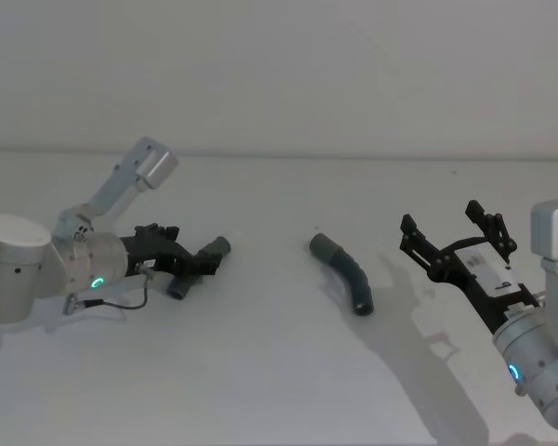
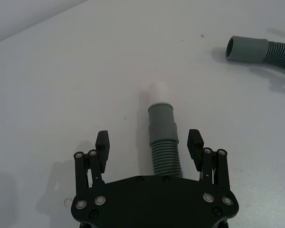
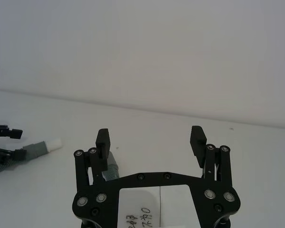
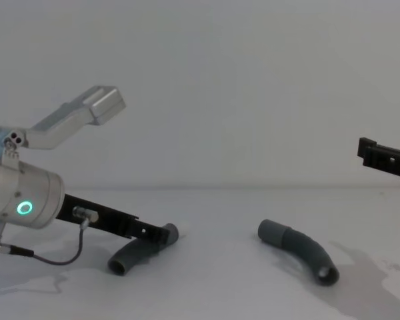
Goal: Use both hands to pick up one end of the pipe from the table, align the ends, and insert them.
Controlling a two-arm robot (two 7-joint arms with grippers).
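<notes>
As white-tipped piece lies on table, left gripper spread astride it, right gripper spread, near collar piece

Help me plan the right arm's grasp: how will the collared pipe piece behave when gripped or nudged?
The collared pipe piece shows corrugated ribs, so it may flex slightly when squeezed. Its bend lies flat on the table, so it will probably pivot rather than roll if nudged. Hollow, it is likely light for the open right gripper.
</notes>
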